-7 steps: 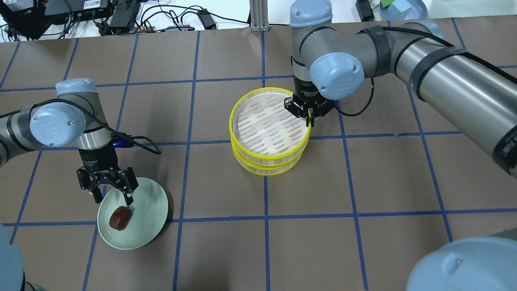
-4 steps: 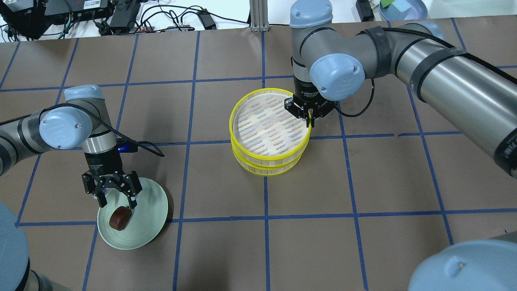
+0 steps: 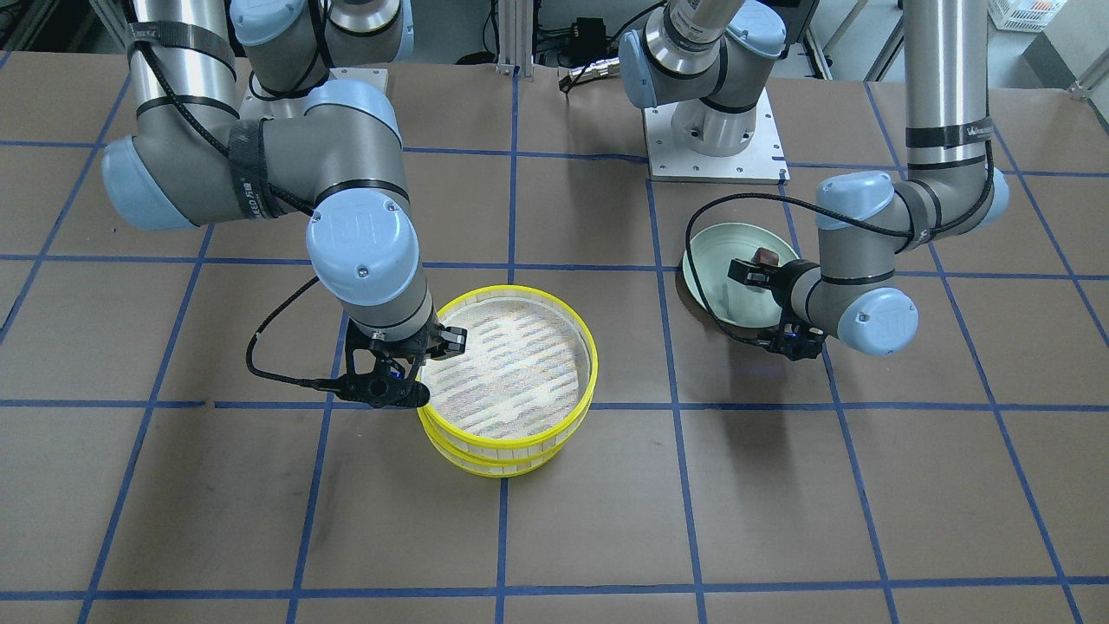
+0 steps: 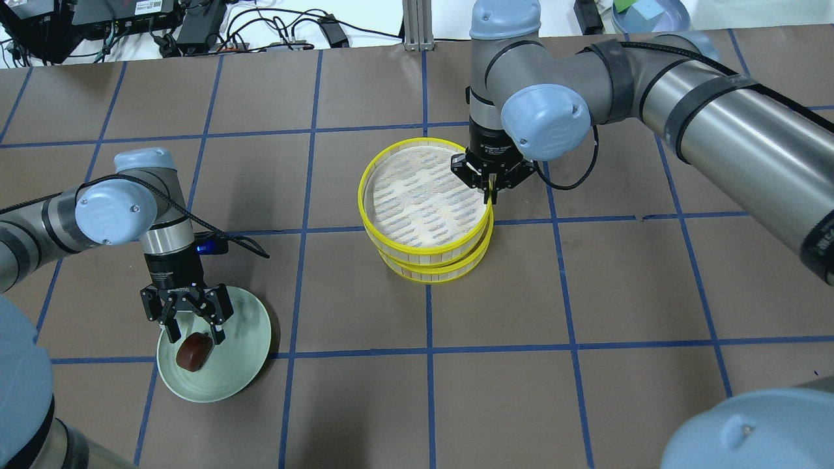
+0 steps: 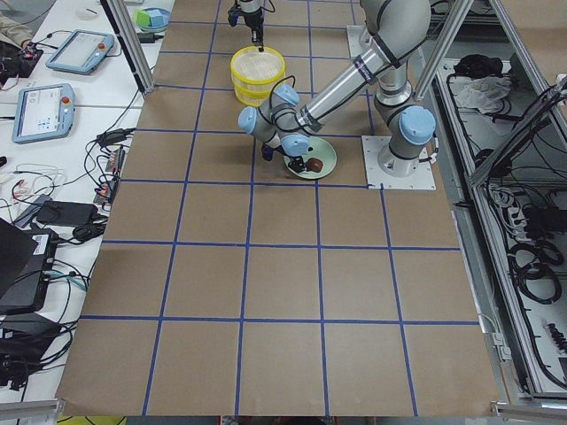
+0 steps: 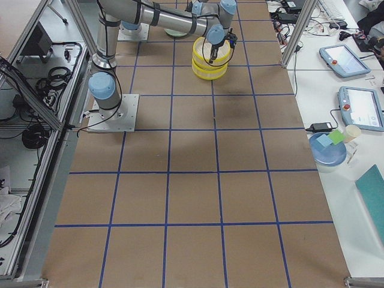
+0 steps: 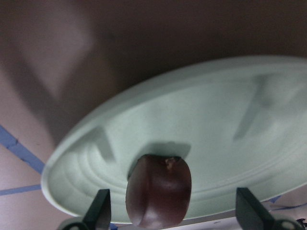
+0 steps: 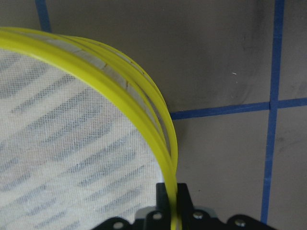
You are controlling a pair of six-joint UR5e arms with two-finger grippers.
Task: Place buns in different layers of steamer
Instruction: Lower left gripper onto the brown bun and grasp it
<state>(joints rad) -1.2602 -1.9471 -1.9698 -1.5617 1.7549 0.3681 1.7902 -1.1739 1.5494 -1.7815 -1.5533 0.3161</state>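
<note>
The dark reddish-brown bun (image 4: 194,352) lies on the pale green plate (image 4: 240,348). My left gripper (image 4: 195,337) is open, low over the plate, with a finger on each side of the bun; the left wrist view shows the bun (image 7: 159,191) between the fingertips (image 7: 98,207). My right gripper (image 4: 488,194) is shut on the yellow rim of the upper steamer layer (image 4: 417,195), which it holds slightly above and left of the lower layer (image 4: 435,273). The rim (image 8: 144,112) runs into the pinch in the right wrist view. The cream-white bun is hidden.
The brown table has a blue tape grid. Cables and electronics lie along the far edge (image 4: 195,26). The plate (image 3: 715,277) sits close to the left arm's base plate (image 3: 715,143). The steamer stack (image 3: 507,373) stands near the table's middle.
My left gripper has come down and in around the dark bun. My right gripper has shifted the upper layer left, off centre from the lower one.
</note>
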